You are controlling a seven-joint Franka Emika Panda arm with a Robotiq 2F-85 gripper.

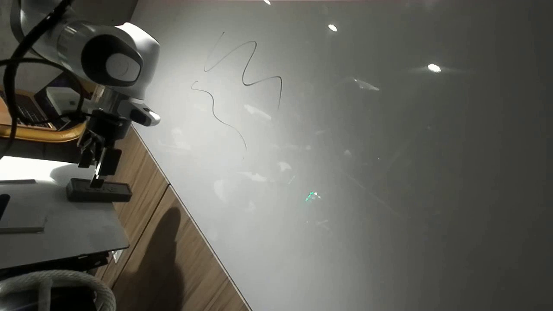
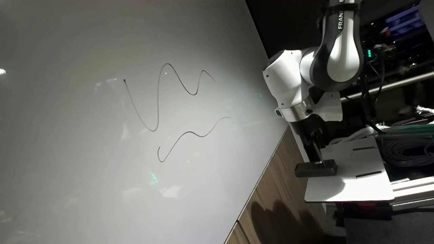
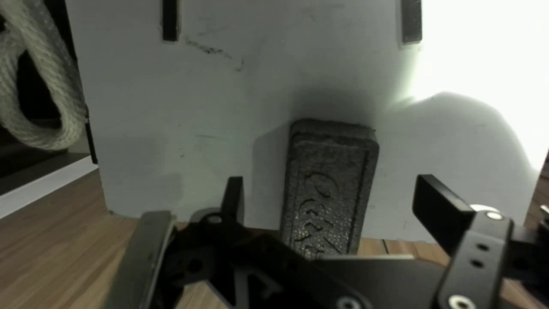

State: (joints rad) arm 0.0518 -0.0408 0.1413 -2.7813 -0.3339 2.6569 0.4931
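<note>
A dark grey felt block (image 3: 328, 171) with embossed lettering, like a board eraser, lies on a pale flat shelf (image 3: 214, 98). One end of the block juts past the shelf's edge. The block also shows in both exterior views (image 1: 99, 196) (image 2: 315, 170). My gripper (image 3: 331, 195) is open, with one finger on each side of the block and a gap on both sides in the wrist view. In both exterior views the gripper (image 1: 96, 168) (image 2: 317, 156) points down at the block, its fingertips a little above the block. The block's near end is hidden behind the gripper.
A large glossy whiteboard (image 1: 367, 172) (image 2: 84, 152) bears two wavy dark lines and stands beside the shelf. Wood panels (image 1: 203, 255) (image 2: 271, 189) run along its edge. A thick white rope loop (image 3: 47, 86) hangs by the shelf. Slotted dark strips (image 3: 170, 21) mark the shelf.
</note>
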